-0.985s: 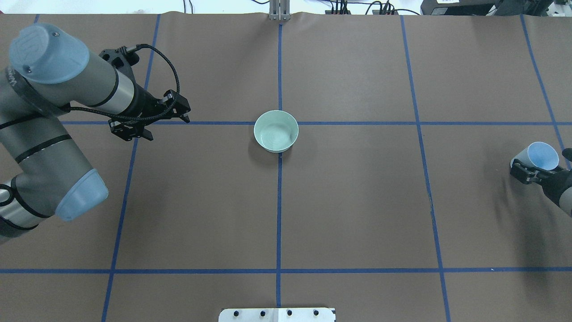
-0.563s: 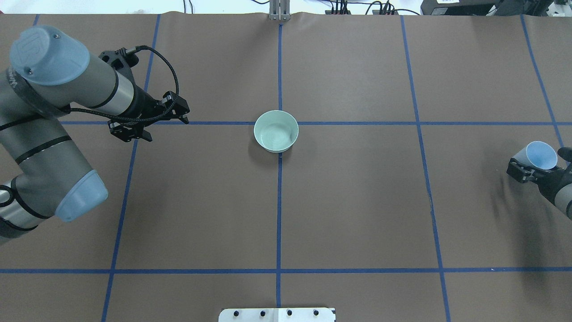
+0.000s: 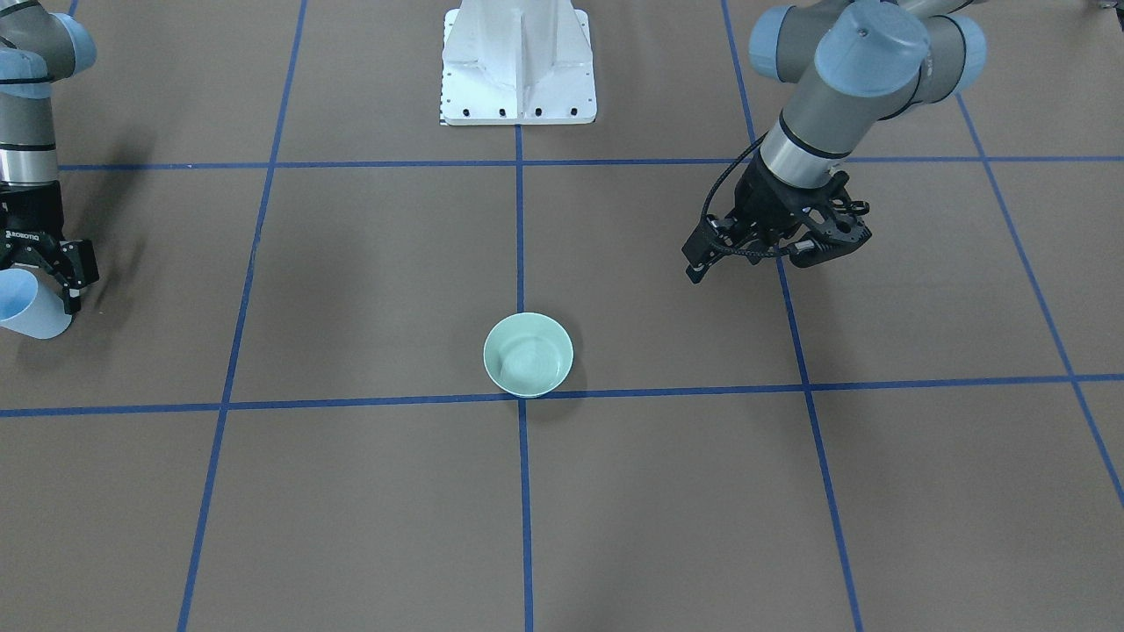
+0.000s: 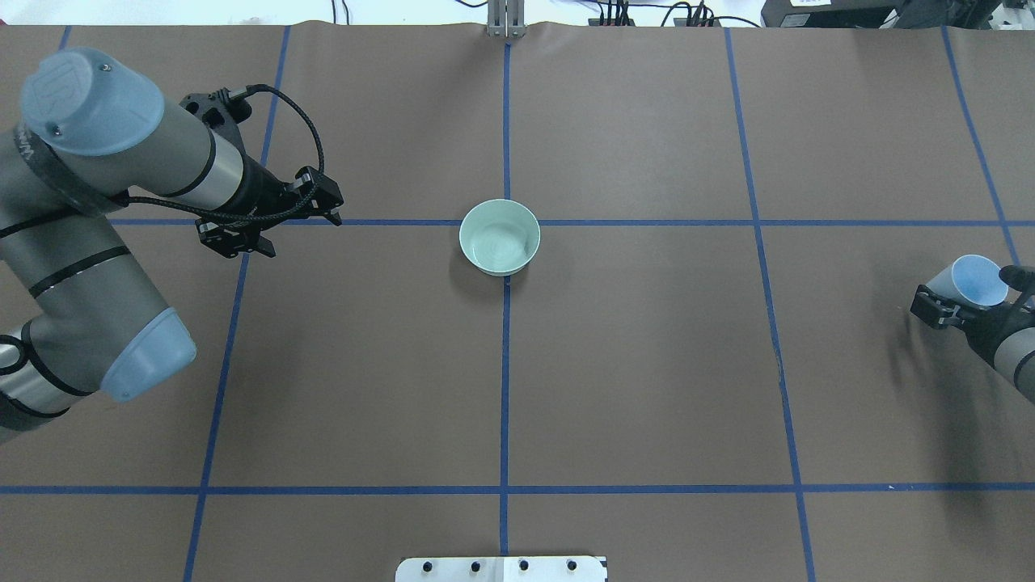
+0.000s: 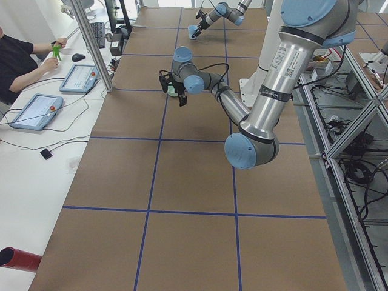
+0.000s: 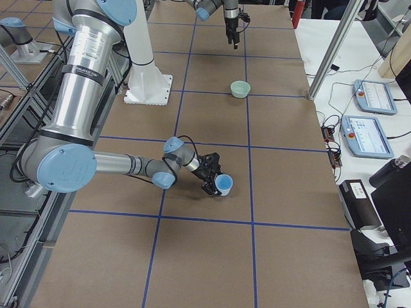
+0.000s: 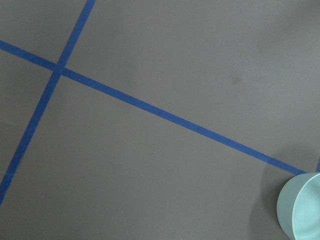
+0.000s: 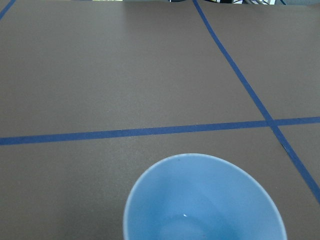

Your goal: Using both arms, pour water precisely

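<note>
A pale-green bowl (image 4: 500,237) stands at the table's centre, also in the front view (image 3: 528,355) and the left wrist view (image 7: 302,212). It looks empty. My right gripper (image 4: 970,293) is open around a light-blue cup (image 4: 976,280) at the far right, tilted and low over the table; it shows in the front view (image 3: 31,309) and right wrist view (image 8: 205,200), with one small glint at its bottom. My left gripper (image 4: 305,235) is open and empty, left of the bowl and apart from it.
The white bolted pedestal (image 3: 518,61) stands at the robot's side of the table. Blue tape lines (image 4: 505,364) divide the brown surface. A metal post (image 4: 505,20) stands at the far edge. Operators' tablets (image 6: 367,135) lie beyond the far edge.
My right gripper has drifted slightly left and the cup looks about the same size. The left arm has barely moved. The bowl has stayed put.
</note>
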Controlling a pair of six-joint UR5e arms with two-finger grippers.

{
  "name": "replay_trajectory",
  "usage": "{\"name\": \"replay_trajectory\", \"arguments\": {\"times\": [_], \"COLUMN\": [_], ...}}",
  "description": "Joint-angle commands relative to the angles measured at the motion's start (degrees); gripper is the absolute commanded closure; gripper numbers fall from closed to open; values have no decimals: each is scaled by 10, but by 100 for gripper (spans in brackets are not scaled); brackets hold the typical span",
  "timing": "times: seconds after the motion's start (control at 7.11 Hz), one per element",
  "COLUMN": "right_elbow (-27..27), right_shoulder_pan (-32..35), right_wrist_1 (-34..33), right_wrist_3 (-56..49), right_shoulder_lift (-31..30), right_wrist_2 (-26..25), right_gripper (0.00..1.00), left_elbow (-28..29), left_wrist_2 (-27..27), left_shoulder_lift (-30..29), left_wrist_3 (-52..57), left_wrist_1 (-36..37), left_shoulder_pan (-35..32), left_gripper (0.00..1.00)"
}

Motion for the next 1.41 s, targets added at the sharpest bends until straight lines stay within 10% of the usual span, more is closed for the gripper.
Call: {"name": "replay_trajectory", "arguments": {"times": [0.0,0.28,0.84,1.27], "right_elbow": [-3,-3,-2,24], "right_shoulder_pan": [0,0,5,72], "right_wrist_1": [0,-3,-5,2], "right_wrist_3": [0,0,-13,-61], "right_shoulder_lift": [1,1,2,20], "right_wrist_2": [0,1,4,69], "right_gripper": [2,12,100,100], "left_elbow": [0,0,-3,-5], "left_wrist_2": [0,0,-1,-3], "left_shoulder_lift": [0,0,0,0], "left_wrist_3": [0,0,0,0], "left_wrist_1": [0,0,0,0], "left_shoulder_pan": [1,0,0,-4], "left_gripper": [0,0,0,0]}}
